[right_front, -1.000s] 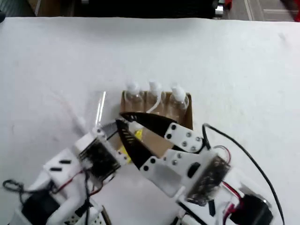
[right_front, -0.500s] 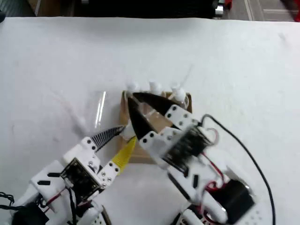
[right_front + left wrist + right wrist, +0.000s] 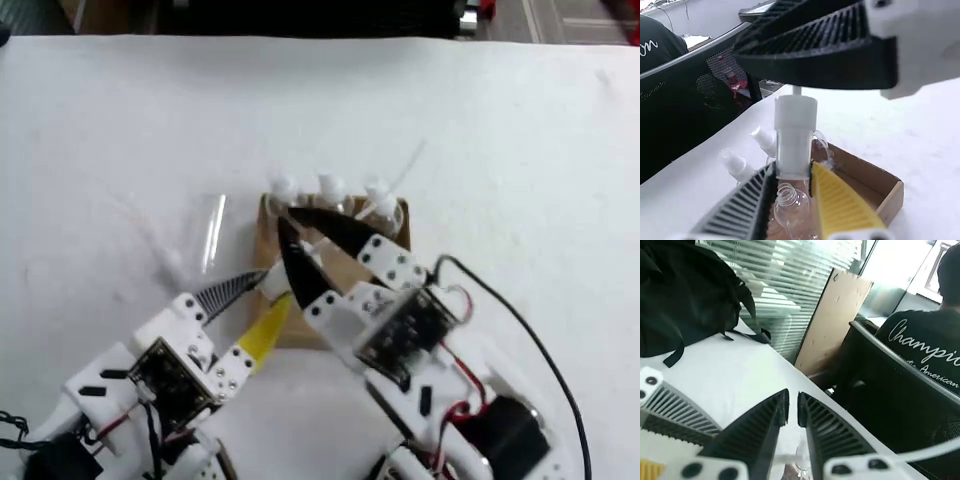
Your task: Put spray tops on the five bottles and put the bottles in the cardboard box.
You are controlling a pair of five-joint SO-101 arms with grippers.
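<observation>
The top [image 3: 796, 135] stands upright, long axis vertical, nozzle end down and collar up. The left pincer [image 3: 792, 170] holds it by the lower part, clamped between a black ribbed finger and a yellow one. Just under the nozzle end is the open neck of a bottle [image 3: 787, 200], pointing up at the top. I cannot tell whether the two touch.

In the high view this pair sits at the middle of the box's left side. Three capped bottles [image 3: 330, 192] are in a row at the box's far end, tops toward the far side of the counter [image 3: 500, 120]. The held top's thin tube [image 3: 400, 172] runs aslant over that row, leaning away to the right.

The right pincer [image 3: 288, 218] hangs over the box, pointing at the leftmost capped bottle. I cannot tell whether it grips anything.

Left of the box a clear object [image 3: 212, 230] lies flat on the counter, long axis running away from the arms. It is too faint to name.
</observation>
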